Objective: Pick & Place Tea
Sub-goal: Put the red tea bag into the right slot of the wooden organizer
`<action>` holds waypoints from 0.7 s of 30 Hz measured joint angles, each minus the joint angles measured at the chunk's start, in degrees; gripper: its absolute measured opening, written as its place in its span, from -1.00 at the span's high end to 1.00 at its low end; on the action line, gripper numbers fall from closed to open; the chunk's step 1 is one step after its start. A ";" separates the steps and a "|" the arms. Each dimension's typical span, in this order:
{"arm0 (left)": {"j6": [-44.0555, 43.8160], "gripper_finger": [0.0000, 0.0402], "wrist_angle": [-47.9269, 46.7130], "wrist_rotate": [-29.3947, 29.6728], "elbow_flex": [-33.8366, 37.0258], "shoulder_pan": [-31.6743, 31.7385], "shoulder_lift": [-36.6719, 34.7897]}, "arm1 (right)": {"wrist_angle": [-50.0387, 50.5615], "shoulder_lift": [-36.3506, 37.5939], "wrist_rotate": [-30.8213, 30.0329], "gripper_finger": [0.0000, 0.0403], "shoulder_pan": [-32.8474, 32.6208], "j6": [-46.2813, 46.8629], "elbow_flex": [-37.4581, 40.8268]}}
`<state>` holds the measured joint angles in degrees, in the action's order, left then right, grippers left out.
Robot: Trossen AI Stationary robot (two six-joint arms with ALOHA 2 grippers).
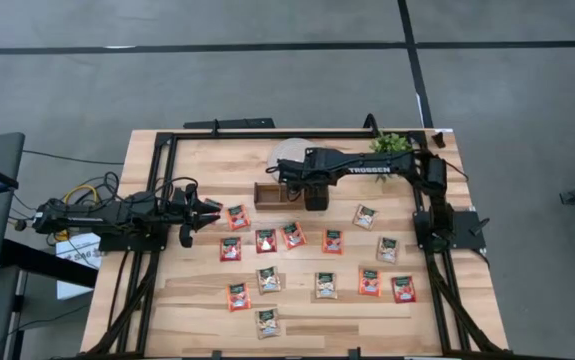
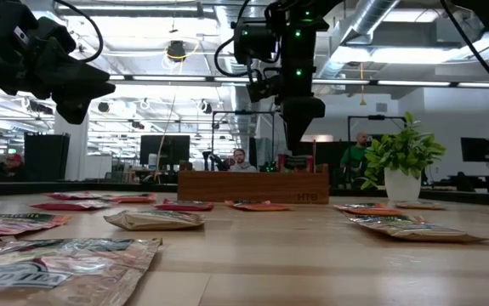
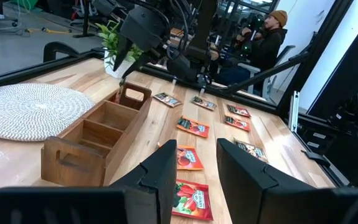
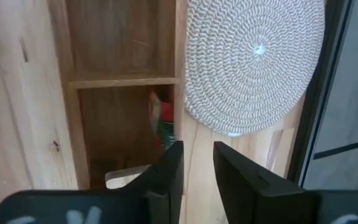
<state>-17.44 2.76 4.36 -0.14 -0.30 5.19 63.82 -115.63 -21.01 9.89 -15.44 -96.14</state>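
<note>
Nearest you, the tea sachets lie scattered flat across the table's near half. Your left gripper hovers at the left, jaws partly open and holding nothing. Farther back, your right gripper hangs over the wooden tray, fingers slightly parted and empty, with one red sachet on edge inside a compartment beside the woven disc.

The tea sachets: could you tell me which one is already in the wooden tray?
The red-orange sachet standing on edge against the wall of a compartment of the wooden tray, below the right gripper. The others lie flat on the table.
</note>
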 joint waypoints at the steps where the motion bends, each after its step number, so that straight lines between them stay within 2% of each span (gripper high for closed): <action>1: 0.01 0.47 0.00 0.00 0.00 0.02 0.00 | 0.07 0.03 0.00 0.59 0.02 0.00 0.00; 15: -0.01 0.47 -0.02 0.00 0.00 0.00 0.00 | 3.95 0.46 0.84 0.60 2.73 -0.48 -4.64; 18: -0.04 0.47 -0.02 0.00 0.00 0.01 0.00 | 6.13 0.46 7.22 0.60 2.85 -1.48 -5.58; 21: -0.01 0.47 -0.04 0.00 0.00 0.00 0.01 | 8.33 0.44 19.72 0.60 2.45 -4.81 -5.59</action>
<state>-17.45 2.72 4.36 -0.14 -0.30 5.20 72.14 -115.20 -1.30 12.34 -20.25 -101.73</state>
